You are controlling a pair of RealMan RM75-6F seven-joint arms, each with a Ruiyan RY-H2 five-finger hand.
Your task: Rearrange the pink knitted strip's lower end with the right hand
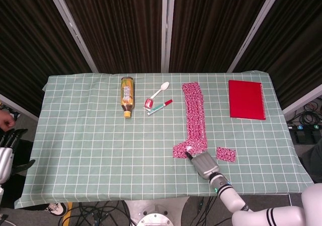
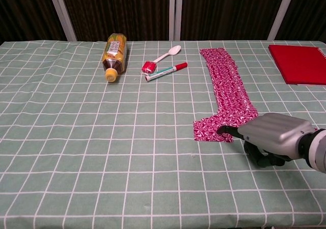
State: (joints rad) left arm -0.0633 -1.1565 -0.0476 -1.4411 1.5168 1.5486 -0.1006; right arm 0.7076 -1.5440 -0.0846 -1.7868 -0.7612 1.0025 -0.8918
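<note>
The pink knitted strip runs down the right-centre of the green checked tablecloth. Its lower end bends off to the left, forming an L, also plain in the chest view. My right hand lies just below and right of that end, a dark fingertip on the cloth's edge and the other fingers curled under the palm. Whether a thumb pinches from beneath is hidden. My left hand hangs off the table's left side, holding nothing.
A small separate pink knitted patch lies right of my right hand. A red notebook sits at the back right. A tea bottle, a white spoon, a marker and a small red item lie at the back centre.
</note>
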